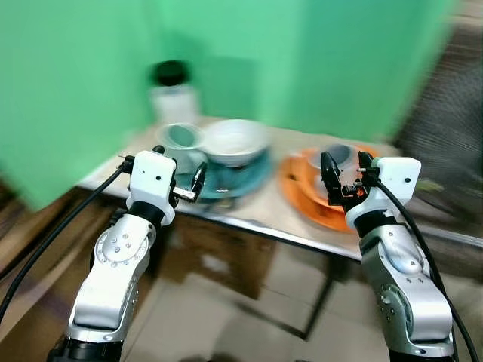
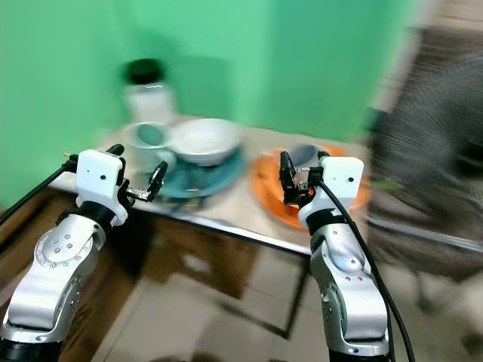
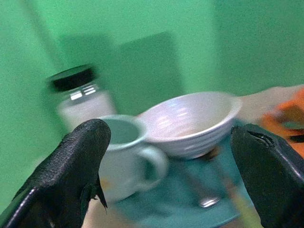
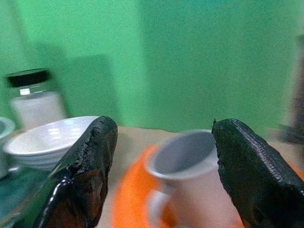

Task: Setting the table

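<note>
Green wall (image 1: 339, 53) behind steel table (image 1: 249, 222) (blurred); tiled floor (image 1: 226, 324) below.

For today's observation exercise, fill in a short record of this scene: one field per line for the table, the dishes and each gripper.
Table: against green wall
Teal plate: holds white bowl and pale mug
Orange plate: holds grey mug
Jar: black lid, behind the teal plate
Left gripper: jaws open, facing pale mug
Right gripper: jaws open, facing grey mug

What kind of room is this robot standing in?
Probably a home dining corner, though blurred: a small metal-edged table against a green wall, holding a white bowl, mugs on teal and orange plates, and a black-lidded jar.
</note>
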You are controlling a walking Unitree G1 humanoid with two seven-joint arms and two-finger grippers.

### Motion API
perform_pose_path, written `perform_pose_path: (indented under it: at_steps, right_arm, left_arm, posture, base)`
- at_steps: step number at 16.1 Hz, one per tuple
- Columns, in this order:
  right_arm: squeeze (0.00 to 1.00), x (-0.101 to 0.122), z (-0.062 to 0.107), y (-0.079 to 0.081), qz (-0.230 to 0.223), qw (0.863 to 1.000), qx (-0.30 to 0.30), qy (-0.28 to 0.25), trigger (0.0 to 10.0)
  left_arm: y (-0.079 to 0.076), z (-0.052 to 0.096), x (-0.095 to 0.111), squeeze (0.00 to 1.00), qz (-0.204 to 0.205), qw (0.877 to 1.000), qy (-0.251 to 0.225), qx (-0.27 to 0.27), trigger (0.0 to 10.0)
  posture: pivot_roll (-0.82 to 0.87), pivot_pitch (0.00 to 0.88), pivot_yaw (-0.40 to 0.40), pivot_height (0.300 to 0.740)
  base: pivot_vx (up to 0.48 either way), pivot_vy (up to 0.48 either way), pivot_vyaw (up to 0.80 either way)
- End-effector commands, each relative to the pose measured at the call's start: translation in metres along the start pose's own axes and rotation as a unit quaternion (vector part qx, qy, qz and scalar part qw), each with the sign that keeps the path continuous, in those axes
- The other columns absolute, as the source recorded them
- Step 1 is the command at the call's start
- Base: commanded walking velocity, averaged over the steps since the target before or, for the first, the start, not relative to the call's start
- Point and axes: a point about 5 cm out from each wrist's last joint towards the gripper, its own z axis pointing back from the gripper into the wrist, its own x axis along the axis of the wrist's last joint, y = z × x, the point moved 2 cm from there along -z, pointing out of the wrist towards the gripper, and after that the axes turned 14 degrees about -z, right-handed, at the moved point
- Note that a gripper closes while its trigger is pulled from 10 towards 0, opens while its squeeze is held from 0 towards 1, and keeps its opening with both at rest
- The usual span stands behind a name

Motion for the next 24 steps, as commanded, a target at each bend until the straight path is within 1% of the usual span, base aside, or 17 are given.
perform_pose_path:
  at_steps: [1,2,4,5,6,8,11,13,14,15,16,17,18,20,21,23,24]
  right_arm:
    - [0.0,0.003,0.001,0.005,0.005,1.0,0.004,-0.005,10.0]
    - [0.0,0.003,0.001,0.005,0.012,1.0,0.001,-0.002,10.0]
    - [0.0,-0.001,-0.001,0.004,0.046,0.999,-0.008,0.007,10.0]
    - [0.0,-0.004,-0.002,0.003,0.046,0.999,-0.01,0.02,10.0]
    - [0.0,-0.007,-0.004,0.006,0.042,0.998,0.008,0.035,10.0]
    - [0.0,-0.012,-0.008,0.011,0.062,0.996,0.035,0.062,10.0]
    - [0.0,-0.009,-0.015,0.017,0.063,0.993,0.07,0.066,10.0]
    - [0.0,-0.009,-0.019,0.022,0.055,0.99,0.099,0.083,10.0]
    - [0.0,-0.008,-0.022,0.025,0.051,0.987,0.122,0.089,10.0]
    - [0.68,-0.007,-0.027,0.027,0.065,0.983,0.141,0.093,10.0]
    - [1.0,-0.008,-0.034,0.028,0.083,0.977,0.162,0.107,10.0]
    - [1.0,-0.008,-0.038,0.028,0.098,0.974,0.169,0.111,10.0]
    - [1.0,-0.008,-0.05,0.03,0.149,0.96,0.203,0.121,10.0]
    - [1.0,-0.007,-0.058,0.031,0.202,0.945,0.227,0.124,10.0]
    - [1.0,-0.003,-0.072,0.033,0.259,0.922,0.254,0.136,10.0]
    - [1.0,0.0,-0.086,0.035,0.299,0.907,0.258,0.149,10.0]
    - [1.0,0.0,-0.093,0.036,0.328,0.892,0.267,0.159,10.0]
  left_arm:
    - [0.0,-0.001,0.003,0.0,-0.016,1.0,-0.007,0.003,10.0]
    - [0.0,-0.002,0.003,0.0,-0.027,1.0,-0.008,0.004,10.0]
    - [0.001,-0.003,0.003,0.0,-0.025,1.0,-0.005,0.014,10.0]
    - [0.003,-0.003,0.002,0.0,-0.024,0.999,0.0,0.022,10.0]
    - [0.005,-0.003,0.001,0.0,-0.007,0.999,0.003,0.031,10.0]
    - [0.008,-0.002,0.0,0.0,-0.009,0.999,0.007,0.037,10.0]
    - [0.01,0.0,-0.001,0.0,-0.006,0.999,0.01,0.047,10.0]
    - [0.008,0.003,-0.001,0.0,0.003,0.999,0.006,0.036,10.0]
    - [0.005,0.005,0.002,0.0,0.011,1.0,-0.003,0.013,10.0]
    - [0.001,0.006,0.003,0.0,0.006,1.0,-0.005,-0.014,10.0]
    - [-0.007,0.009,0.004,0.0,-0.002,0.998,-0.011,-0.062,10.0]
    - [-0.01,0.01,0.003,0.0,-0.006,0.997,-0.012,-0.082,10.0]
    - [-0.02,0.013,0.0,0.0,-0.018,0.989,-0.013,-0.147,10.0]
    - [-0.027,0.019,-0.003,0.0,-0.027,0.98,-0.012,-0.197,10.0]
    - [-0.029,0.023,-0.007,0.0,-0.041,0.972,-0.006,-0.232,10.0]
    - [-0.03,0.023,-0.008,0.0,-0.048,0.969,-0.005,-0.244,10.0]
    - [-0.032,0.024,-0.007,0.0,-0.049,0.966,-0.005,-0.255,10.0]
  posture:
    - [0.02,0.0,0.05,0.74]
    - [0.02,0.0,0.05,0.74]
    - [0.02,0.0,0.047,0.74]
    - [0.02,0.0,0.046,0.74]
    - [0.02,0.0,0.039,0.74]
    - [0.02,0.0,0.032,0.74]
    - [0.03,0.008,0.016,0.74]
    - [0.03,0.012,0.008,0.74]
    - [0.03,0.014,0.002,0.74]
    - [0.04,0.016,0.001,0.74]
    - [0.04,0.018,-0.001,0.74]
    - [0.03,0.018,-0.003,0.74]
    - [0.03,0.021,0.0,0.74]
    - [0.03,0.023,0.002,0.74]
    - [0.03,0.029,0.005,0.74]
    - [0.02,0.038,0.008,0.74]
    - [0.02,0.041,0.01,0.74]
  base:
    - [0.0,0.0,-0.8]
    - [0.0,0.0,-0.71]
    - [0.0,-0.48,0.0]
    - [0.0,-0.48,0.0]
    - [0.0,0.0,0.0]
    - [0.0,0.0,0.0]
    - [0.0,0.0,0.0]
    - [0.0,0.0,0.0]
    - [0.0,0.0,0.0]
    - [0.0,0.0,0.0]
    - [0.0,0.0,0.0]
    - [0.0,0.0,0.0]
    - [0.0,0.0,0.0]
    - [0.0,0.0,0.0]
    - [0.0,0.0,0.0]
    - [0.0,0.0,0.0]
    - [0.0,0.0,0.0]
